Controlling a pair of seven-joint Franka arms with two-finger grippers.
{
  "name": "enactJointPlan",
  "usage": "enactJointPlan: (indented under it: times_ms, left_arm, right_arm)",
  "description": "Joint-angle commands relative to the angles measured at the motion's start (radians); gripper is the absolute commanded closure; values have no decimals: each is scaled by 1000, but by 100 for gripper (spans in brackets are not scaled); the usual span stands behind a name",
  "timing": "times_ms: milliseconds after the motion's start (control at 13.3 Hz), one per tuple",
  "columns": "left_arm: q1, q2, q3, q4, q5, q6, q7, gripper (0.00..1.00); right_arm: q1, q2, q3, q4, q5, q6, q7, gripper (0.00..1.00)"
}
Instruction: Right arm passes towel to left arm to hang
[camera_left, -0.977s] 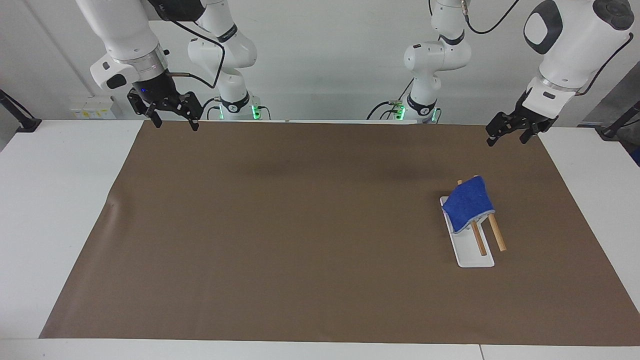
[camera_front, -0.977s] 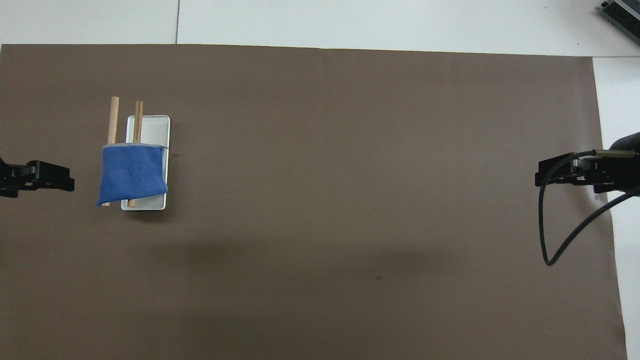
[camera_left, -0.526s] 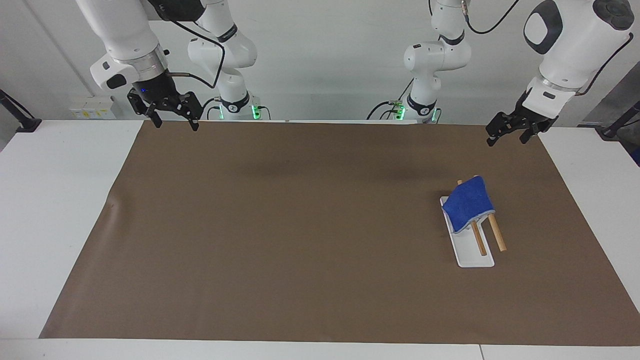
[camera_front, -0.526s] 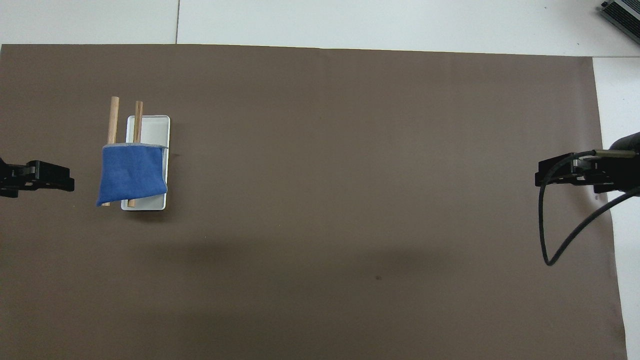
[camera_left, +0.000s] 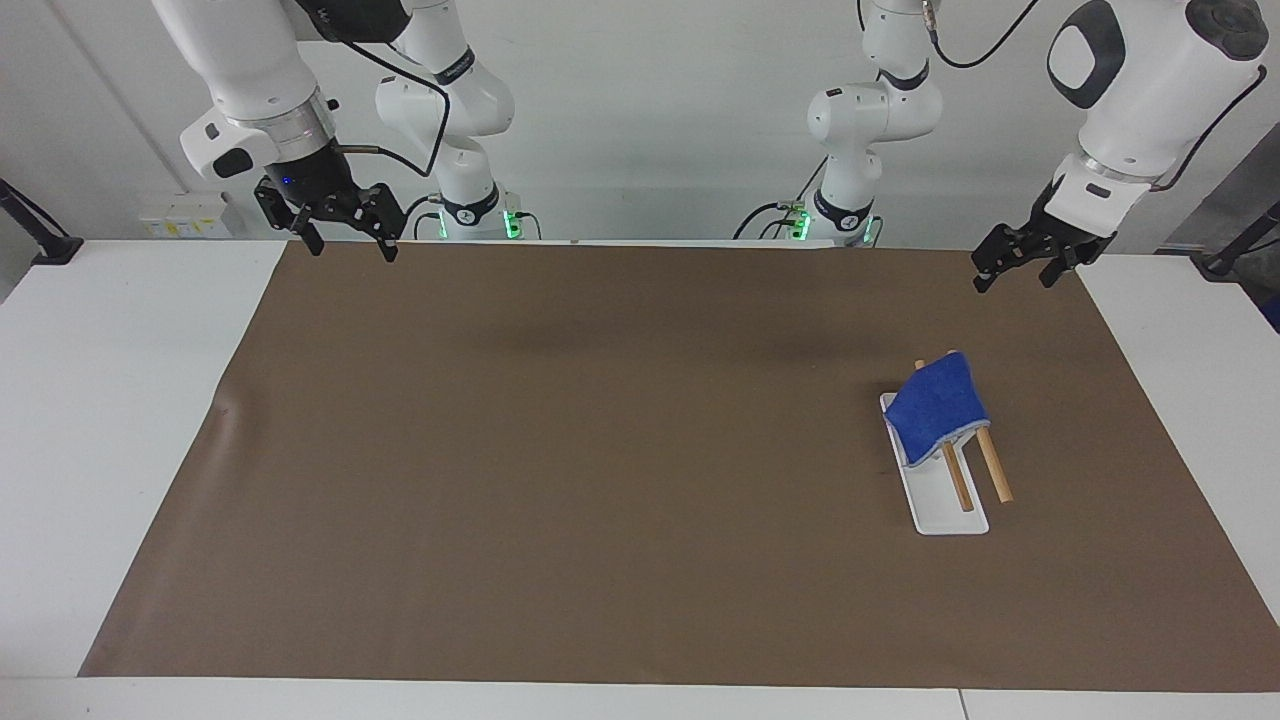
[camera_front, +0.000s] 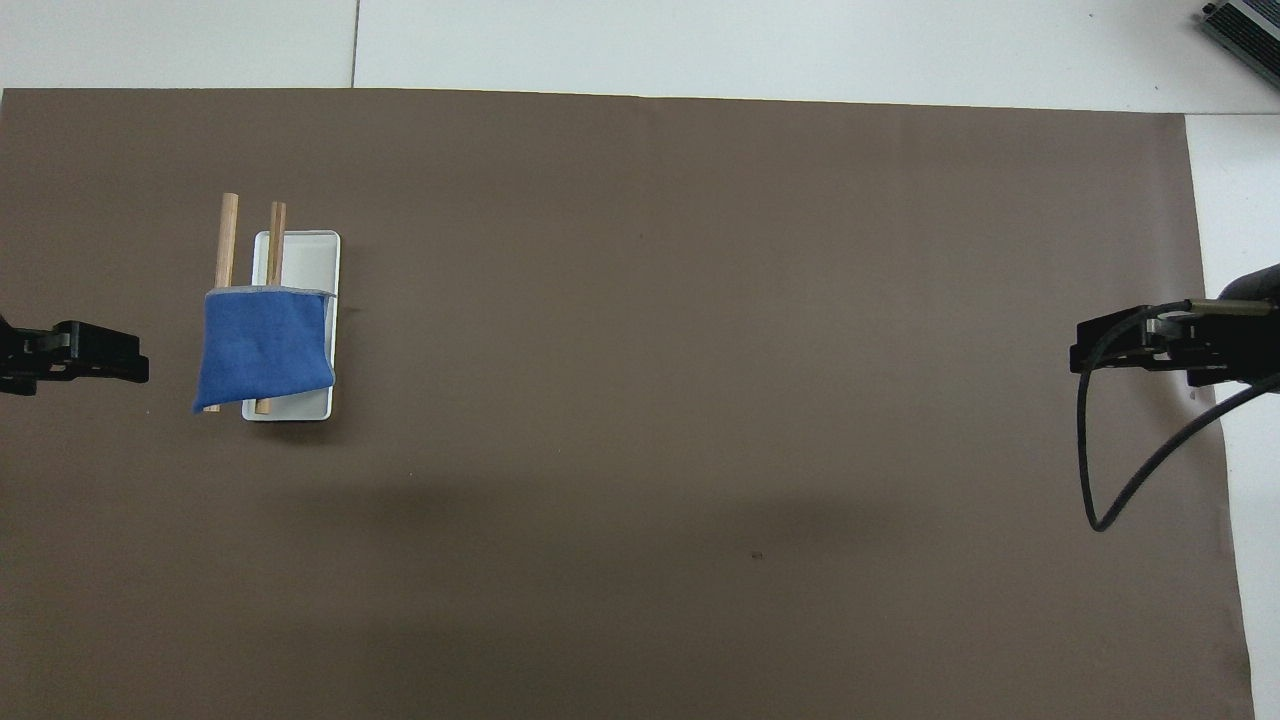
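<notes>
One towel (camera_left: 938, 406), two rods (camera_left: 993, 464), seemingly one rack (camera_left: 945, 510)

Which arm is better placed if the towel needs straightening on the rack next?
Left, probably. The towel is draped over the rack's wooden rods toward the left arm's end of the table, with the left gripper empty, jaws open, up by that end. The right gripper waits at the table's right-arm end.
</notes>
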Motion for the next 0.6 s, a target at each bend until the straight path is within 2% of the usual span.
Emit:
enactJointPlan:
  times_ms: [0, 526]
  left_arm:
    - [8, -19, -5, -20, 0, 0, -6, 0]
    - [8, -19, -5, -20, 0, 0, -6, 0]
  right_arm:
    - [-15, -9, 7, -2, -1, -14, -13, 0]
    - [-19, -9, -5, -2, 1, -11, -10, 0]
